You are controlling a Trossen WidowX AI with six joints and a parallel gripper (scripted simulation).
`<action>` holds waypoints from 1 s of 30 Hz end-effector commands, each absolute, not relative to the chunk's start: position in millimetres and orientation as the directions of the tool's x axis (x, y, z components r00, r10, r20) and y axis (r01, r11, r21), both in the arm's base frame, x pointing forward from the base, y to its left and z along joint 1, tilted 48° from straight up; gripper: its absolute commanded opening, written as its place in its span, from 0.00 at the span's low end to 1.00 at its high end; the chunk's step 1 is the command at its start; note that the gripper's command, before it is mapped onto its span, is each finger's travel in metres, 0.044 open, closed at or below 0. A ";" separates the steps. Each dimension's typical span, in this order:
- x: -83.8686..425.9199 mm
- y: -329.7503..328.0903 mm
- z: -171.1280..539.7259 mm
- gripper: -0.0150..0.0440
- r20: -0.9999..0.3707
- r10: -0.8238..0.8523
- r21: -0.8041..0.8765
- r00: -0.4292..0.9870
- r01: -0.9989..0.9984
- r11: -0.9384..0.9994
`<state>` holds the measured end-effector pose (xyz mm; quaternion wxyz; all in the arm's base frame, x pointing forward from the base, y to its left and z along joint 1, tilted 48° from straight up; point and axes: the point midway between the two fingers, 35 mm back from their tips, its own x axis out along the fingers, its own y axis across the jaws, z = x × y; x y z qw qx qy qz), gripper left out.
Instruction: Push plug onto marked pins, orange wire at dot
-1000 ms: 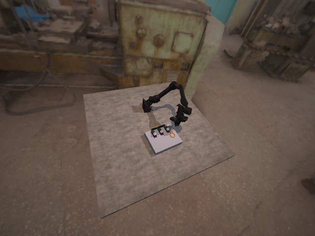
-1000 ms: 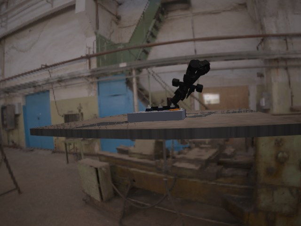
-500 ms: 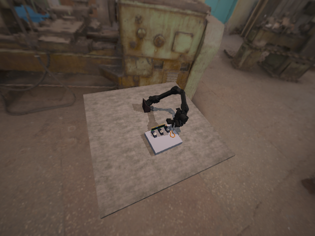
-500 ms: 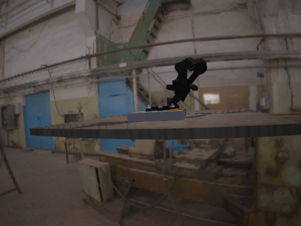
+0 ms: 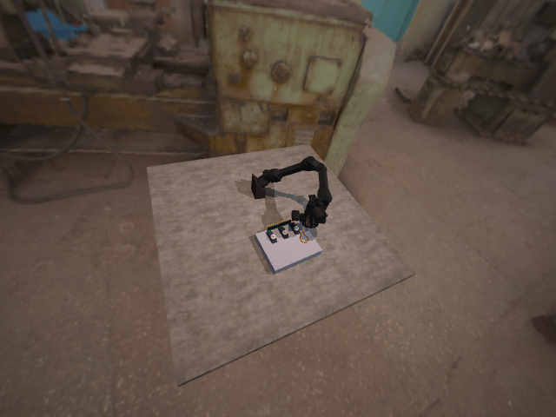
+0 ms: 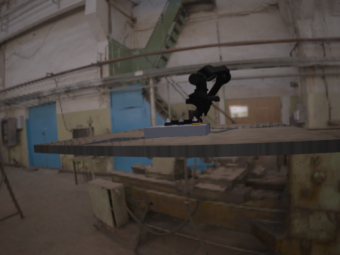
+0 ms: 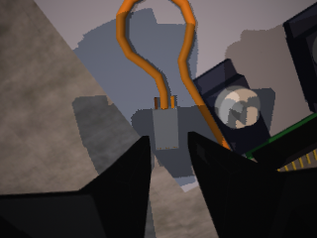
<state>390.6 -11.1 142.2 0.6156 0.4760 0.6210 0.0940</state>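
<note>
The plug, a small flat grey block, lies near the corner of the pale holder. Its free end points toward the bottom of the wrist view. Its orange lead loops from its far end to the nearest servo. My gripper is partly open and empty, above the plug, its fingertips on either side of it in the wrist view. Yellow pins stick out along the holder's edge. The band and dot cannot be made out.
Two more servos sit in the row beside the nearest one. A green-edged dark strip carries the pins, right of my fingers in the wrist view. The holder stands on a grey-brown table.
</note>
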 end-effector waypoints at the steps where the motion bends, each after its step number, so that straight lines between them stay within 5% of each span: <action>1: 393.2 0.8 132.0 0.45 -0.671 0.713 0.704 0.205 0.481 0.523; 18: 397.0 15.0 119.0 0.45 -0.670 0.713 0.704 0.206 0.480 0.523; 21: 397.0 15.0 119.0 0.32 -0.670 0.713 0.704 0.206 0.480 0.523; 30: 396.0 8.6 124.4 0.25 -0.671 0.713 0.704 0.206 0.481 0.523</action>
